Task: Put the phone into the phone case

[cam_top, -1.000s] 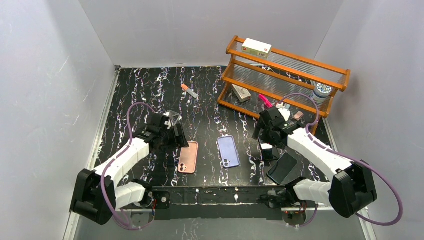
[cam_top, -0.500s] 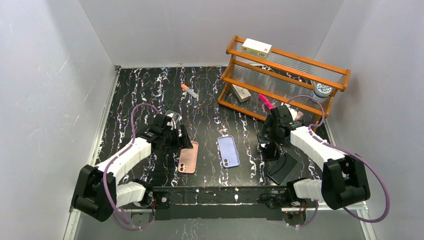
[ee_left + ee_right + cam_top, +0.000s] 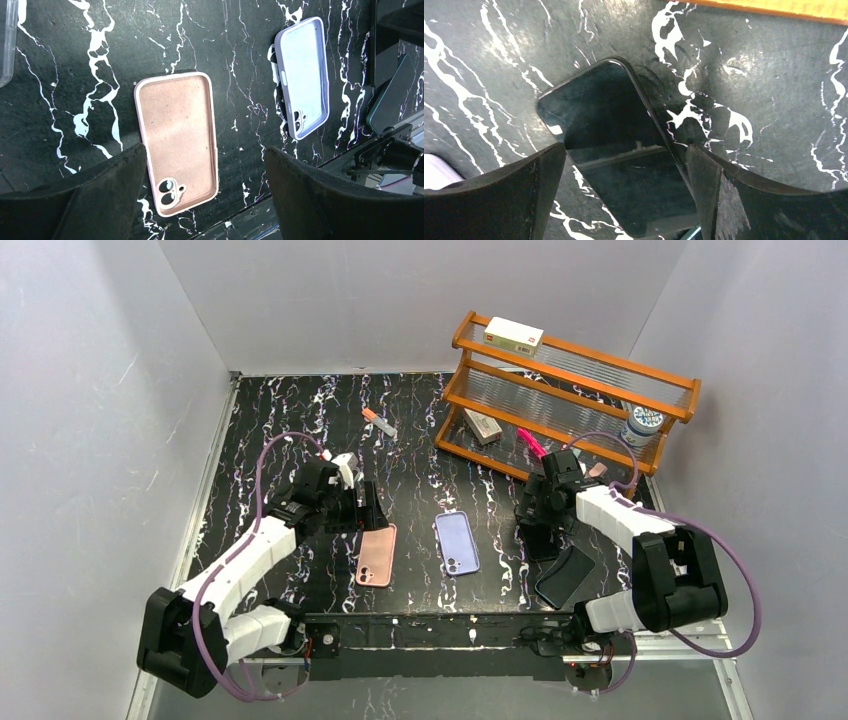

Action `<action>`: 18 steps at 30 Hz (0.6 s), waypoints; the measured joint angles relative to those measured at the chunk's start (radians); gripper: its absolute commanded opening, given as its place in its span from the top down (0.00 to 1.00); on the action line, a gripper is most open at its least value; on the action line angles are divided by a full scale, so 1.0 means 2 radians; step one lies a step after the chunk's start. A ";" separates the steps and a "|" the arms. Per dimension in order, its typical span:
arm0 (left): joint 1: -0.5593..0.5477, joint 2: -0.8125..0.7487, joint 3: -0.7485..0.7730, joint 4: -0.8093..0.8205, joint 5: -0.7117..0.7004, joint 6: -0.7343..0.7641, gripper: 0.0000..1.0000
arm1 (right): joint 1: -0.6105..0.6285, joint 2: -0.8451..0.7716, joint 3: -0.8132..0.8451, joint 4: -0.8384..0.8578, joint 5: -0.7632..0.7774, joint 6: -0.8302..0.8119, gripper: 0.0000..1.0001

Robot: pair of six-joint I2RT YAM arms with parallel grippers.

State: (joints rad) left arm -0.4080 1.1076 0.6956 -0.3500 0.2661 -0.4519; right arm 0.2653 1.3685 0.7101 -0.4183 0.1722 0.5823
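Two empty phone cases lie inside-up on the black marble table: a pink case (image 3: 375, 554) (image 3: 177, 142) and a lilac case (image 3: 457, 542) (image 3: 304, 77). My left gripper (image 3: 368, 512) (image 3: 205, 149) hovers open over the pink case's far end, touching nothing. A black phone (image 3: 614, 145) (image 3: 541, 543) lies screen-up on the table. Low over it, my right gripper (image 3: 533, 525) (image 3: 625, 150) is wide open, one finger on each side and not closed on it. A second dark phone (image 3: 565, 575) (image 3: 395, 95) lies just nearer.
An orange wooden rack (image 3: 570, 390) stands at the back right with a white box (image 3: 513, 336), a bottle (image 3: 640, 423) and a pink marker (image 3: 530, 443). A small tube (image 3: 378, 422) lies mid-table. A clear case (image 3: 5, 40) is left of the pink one.
My left gripper has moved forward and right to the pink case's far end and opened slightly wider. My right gripper has drawn in and settled lower over the black phone, still open.
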 measured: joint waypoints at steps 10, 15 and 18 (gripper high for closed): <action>0.000 -0.024 0.000 -0.001 -0.016 0.003 0.13 | -0.001 0.022 0.010 0.002 -0.013 -0.019 0.02; 0.000 -0.023 0.000 -0.003 -0.024 0.003 0.14 | -0.001 0.020 0.010 0.010 -0.032 -0.020 0.02; 0.000 -0.021 0.000 -0.005 -0.024 0.003 0.13 | 0.002 0.016 0.006 0.017 -0.045 -0.020 0.02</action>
State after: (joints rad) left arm -0.4080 1.0649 0.6956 -0.3592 0.2173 -0.4454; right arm 0.2699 1.3998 0.7219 -0.3847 0.0830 0.5423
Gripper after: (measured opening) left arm 0.863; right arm 0.982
